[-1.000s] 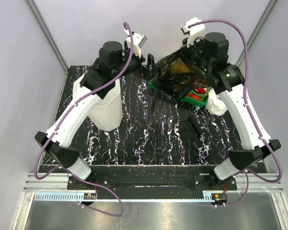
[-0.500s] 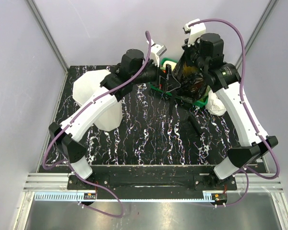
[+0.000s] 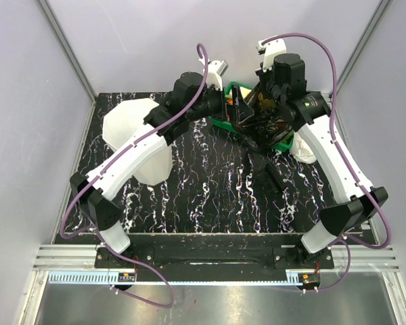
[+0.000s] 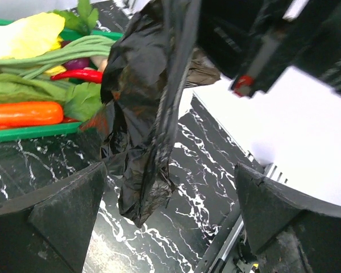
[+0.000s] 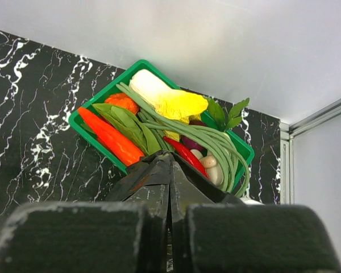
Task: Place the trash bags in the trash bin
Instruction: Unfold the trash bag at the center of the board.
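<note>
The left arm (image 3: 132, 159) is covering part of the trash bin (image 3: 124, 125); the trash bag (image 3: 257, 120) is hiding most of the green tray (image 3: 279, 144).

A robotics lab booth. Plain panels (image 3: 142, 40) on metal posts (image 3: 67, 49) enclose a black marbled table (image 3: 216, 196), with robot arms (image 3: 132, 152) bolted to a rail (image 3: 210, 245).

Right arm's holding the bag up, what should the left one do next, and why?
Probably ease the left gripper forward and close it on the bag. The bag hangs from the shut right gripper, in line with the left one's open jaws. A second hold should help carry it to the bin.
</note>
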`<action>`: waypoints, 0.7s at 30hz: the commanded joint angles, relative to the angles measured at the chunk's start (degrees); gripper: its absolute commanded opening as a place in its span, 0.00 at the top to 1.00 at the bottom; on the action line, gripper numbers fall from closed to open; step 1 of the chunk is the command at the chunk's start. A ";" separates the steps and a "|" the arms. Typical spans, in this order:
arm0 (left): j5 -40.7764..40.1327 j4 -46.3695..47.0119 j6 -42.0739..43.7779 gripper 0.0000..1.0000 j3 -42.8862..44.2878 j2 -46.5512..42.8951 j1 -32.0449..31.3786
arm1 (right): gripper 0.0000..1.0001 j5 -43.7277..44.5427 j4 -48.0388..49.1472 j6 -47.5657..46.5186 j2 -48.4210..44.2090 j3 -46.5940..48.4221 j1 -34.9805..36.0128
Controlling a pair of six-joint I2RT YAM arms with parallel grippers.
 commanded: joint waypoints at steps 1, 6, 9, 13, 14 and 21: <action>-7.77 2.99 -1.62 0.01 -2.15 -0.90 -0.76 | 1.00 1.84 2.96 1.44 -0.30 4.42 0.14; -10.06 4.31 -0.04 0.01 -4.52 -1.25 -1.11 | 1.00 1.66 1.90 2.14 -0.12 6.89 0.14; -10.06 4.75 -0.21 0.01 -6.11 -1.26 -1.72 | 1.00 1.92 1.90 2.14 -0.30 7.24 0.14; -11.38 6.07 0.66 0.01 -7.25 -0.82 -2.69 | 1.00 1.40 1.72 2.67 -0.30 7.24 0.14; -11.99 6.51 1.19 0.01 -7.43 -0.55 -2.86 | 1.00 1.40 1.64 2.85 -0.30 7.33 0.14; -13.83 9.41 4.70 0.01 -8.22 2.08 -3.04 | 1.00 1.40 1.20 2.50 -1.26 8.03 0.14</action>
